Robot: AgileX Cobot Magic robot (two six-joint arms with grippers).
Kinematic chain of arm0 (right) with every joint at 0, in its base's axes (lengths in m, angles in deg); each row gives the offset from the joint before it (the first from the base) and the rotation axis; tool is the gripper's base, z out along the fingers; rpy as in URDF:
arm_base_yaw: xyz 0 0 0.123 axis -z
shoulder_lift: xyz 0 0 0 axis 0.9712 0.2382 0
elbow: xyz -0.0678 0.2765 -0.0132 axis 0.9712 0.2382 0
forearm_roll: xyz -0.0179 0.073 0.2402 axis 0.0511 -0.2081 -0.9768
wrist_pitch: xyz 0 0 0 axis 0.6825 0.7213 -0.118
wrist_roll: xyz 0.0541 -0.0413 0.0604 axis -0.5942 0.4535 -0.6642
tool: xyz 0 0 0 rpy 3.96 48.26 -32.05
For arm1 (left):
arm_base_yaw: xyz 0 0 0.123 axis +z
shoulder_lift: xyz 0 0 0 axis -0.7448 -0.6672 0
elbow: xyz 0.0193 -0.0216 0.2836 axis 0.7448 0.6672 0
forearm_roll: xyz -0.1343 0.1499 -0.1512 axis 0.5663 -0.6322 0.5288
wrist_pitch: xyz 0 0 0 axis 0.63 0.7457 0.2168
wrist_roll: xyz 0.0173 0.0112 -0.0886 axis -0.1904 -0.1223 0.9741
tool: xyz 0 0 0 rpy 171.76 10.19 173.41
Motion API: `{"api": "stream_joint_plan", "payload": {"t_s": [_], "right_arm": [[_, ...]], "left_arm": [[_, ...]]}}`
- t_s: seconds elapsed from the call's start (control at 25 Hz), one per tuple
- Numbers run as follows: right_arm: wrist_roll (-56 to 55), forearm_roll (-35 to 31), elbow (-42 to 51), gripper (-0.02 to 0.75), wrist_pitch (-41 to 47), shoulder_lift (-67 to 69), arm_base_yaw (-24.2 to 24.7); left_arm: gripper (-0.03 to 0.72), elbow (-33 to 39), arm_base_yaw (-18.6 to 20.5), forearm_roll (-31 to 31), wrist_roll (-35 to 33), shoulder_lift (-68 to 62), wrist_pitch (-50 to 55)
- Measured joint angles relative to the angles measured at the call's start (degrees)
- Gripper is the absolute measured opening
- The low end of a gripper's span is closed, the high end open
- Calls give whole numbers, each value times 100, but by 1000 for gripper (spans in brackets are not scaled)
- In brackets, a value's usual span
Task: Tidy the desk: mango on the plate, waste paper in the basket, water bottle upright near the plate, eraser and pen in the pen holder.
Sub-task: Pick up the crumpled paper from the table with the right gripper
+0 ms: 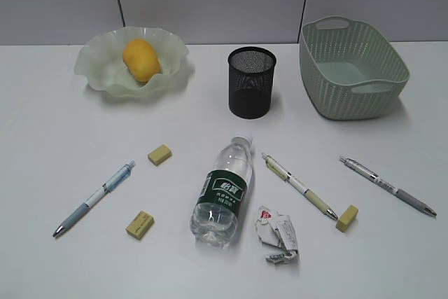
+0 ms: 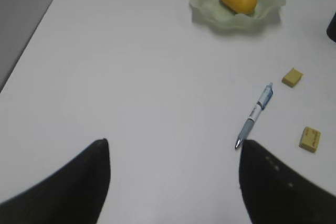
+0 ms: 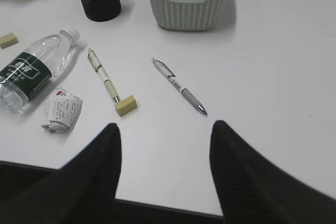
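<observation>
Yellow-orange against pale green, the mango (image 1: 141, 59) is already seen resting in the ruffled plate (image 1: 94, 68) at the far left of the desk (image 1: 56, 138), so that step is judged done. The water bottle (image 1: 224, 194) is found lying on its side near the middle, its white cap pointed away toward the pen holder (image 1: 251, 82) and its long axis tilted slightly to the right. The waste paper (image 1: 277, 234) lies just beside the bottle's base, on its right. In the right wrist view the paper (image 3: 62, 110) is seen ahead and to the left of the right gripper (image 3: 165, 132), while the basket (image 3: 188, 3) stands further off, straight ahead; the right arm is judged the nearer for it. Both jaws of that gripper are held apart, empty, touching nothing. The left gripper (image 2: 173, 148) is likewise spread wide and empty above bare desk, with a blue pen (image 2: 254, 115) lying just to its right.
</observation>
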Motion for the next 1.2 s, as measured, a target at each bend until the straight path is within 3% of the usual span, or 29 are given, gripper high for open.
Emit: {"api": "stream_joint_plan", "payload": {"t_s": [1.2], "right_arm": [[0,-104,-27,435,-17,-6,0]], "left_arm": [[368,88,1,4,-21,0,-165]]}}
